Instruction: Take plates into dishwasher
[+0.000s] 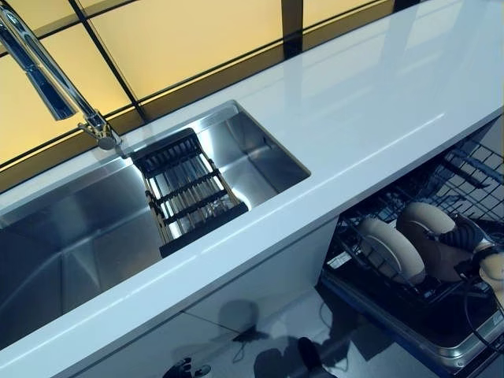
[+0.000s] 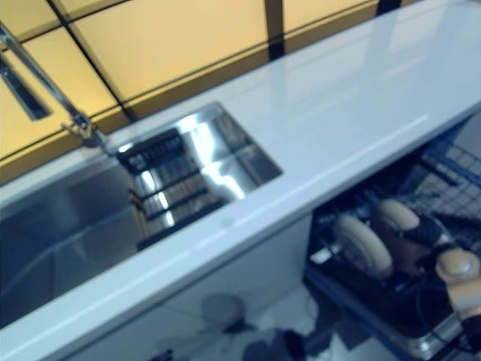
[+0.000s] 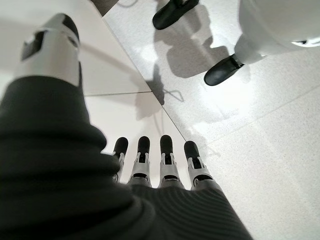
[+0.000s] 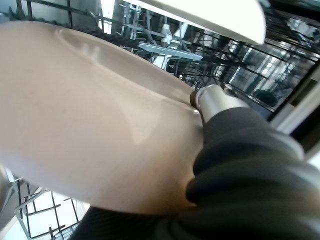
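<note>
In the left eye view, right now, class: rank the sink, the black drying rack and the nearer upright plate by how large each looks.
1. Sink, largest.
2. Black drying rack, lying across it.
3. Nearer upright plate in the dishwasher rack, smallest; it sits lower, so true size stays unsure.

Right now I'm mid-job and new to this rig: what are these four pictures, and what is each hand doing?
Two pictures come from the humanoid's head, looking down at a white counter with a steel sink, a faucet and a dark rack inside. Lower right, the pulled-out dishwasher rack holds a standing beige plate. The other two come from wrist cameras. The right hand grips a second plate in the dishwasher rack beside the first; its thumb presses the face. The left hand hangs empty over the floor, fingers straight.
</note>
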Tool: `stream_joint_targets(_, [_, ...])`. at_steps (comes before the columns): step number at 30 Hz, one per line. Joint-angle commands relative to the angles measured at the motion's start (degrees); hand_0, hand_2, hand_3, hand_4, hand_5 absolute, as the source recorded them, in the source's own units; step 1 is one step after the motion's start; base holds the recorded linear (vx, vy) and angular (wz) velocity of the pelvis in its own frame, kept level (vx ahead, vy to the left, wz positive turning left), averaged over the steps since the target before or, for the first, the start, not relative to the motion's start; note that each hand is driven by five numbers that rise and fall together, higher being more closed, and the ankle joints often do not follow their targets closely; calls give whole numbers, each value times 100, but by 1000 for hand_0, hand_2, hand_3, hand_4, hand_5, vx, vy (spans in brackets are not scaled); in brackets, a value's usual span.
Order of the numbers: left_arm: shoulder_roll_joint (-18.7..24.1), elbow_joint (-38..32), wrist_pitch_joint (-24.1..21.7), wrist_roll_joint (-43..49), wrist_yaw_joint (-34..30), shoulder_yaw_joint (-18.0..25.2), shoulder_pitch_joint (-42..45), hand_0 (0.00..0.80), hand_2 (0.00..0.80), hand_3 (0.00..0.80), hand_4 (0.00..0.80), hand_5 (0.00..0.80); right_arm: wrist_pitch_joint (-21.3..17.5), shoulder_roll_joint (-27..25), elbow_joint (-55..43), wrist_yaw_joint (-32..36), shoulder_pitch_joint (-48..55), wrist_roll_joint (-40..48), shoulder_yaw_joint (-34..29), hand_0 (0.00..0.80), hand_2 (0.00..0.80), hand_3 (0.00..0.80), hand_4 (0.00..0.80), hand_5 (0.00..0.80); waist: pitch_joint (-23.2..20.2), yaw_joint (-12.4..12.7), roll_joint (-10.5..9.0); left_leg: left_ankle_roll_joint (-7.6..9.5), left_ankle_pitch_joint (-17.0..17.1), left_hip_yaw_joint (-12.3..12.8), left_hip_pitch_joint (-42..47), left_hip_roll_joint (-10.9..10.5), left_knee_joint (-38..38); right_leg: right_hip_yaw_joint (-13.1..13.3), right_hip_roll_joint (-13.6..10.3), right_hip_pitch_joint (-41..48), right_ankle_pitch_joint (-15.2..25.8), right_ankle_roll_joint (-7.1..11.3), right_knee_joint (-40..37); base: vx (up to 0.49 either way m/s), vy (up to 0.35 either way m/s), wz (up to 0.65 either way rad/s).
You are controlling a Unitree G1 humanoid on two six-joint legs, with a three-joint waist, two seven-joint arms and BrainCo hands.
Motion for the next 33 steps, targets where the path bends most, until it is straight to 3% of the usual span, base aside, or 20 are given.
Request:
stream_joint_targets(1, [161, 64, -44, -574, -63, 124, -135, 0, 0, 0, 0, 0, 18, -64, 171, 44, -512, -160, 262, 800, 800, 800, 800, 800, -120, 232, -440, -10, -143, -397, -55, -263, 118, -191, -172, -23, -27, 421, 96, -26, -12, 5])
stream_joint_targets(7, [114, 84, -89, -780, -96, 266, -157, 0, 0, 0, 0, 0, 110, 87, 348, -21, -582, -299, 483, 800, 800, 800, 800, 800, -56, 266, -434, -28, -122, -409, -83, -241, 98, -243, -193, -35, -40, 410, 98, -12, -8, 2])
stream_joint_targets(31, [94, -91, 1, -860, -51, 179, -302, 0, 0, 0, 0, 0, 261, 229, 1043, -29, -895, -246, 871, 800, 800, 800, 800, 800, 0, 378, -257, -71, -53, -533, -179, -264, 78, -263, -230, -42, -44, 401, 68, -3, 0, 0])
stream_joint_targets(32, [95, -84, -4, -860, -49, 181, -302, 0, 0, 0, 0, 0, 250, 236, 1059, -46, -901, -232, 859, 602, 602, 602, 602, 602, -3, 380, -256, -72, -52, -540, -180, -262, 75, -264, -227, -42, -42, 402, 66, 0, 0, 0])
stream_joint_targets(33, [98, -86, -7, -857, -49, 176, -297, 0, 0, 0, 0, 0, 244, 236, 1051, -69, -907, -244, 843, 0, 0, 0, 0, 0, -10, 385, -258, -73, -52, -543, -181, -258, 74, -267, -227, -38, -44, 403, 63, 0, 0, 0])
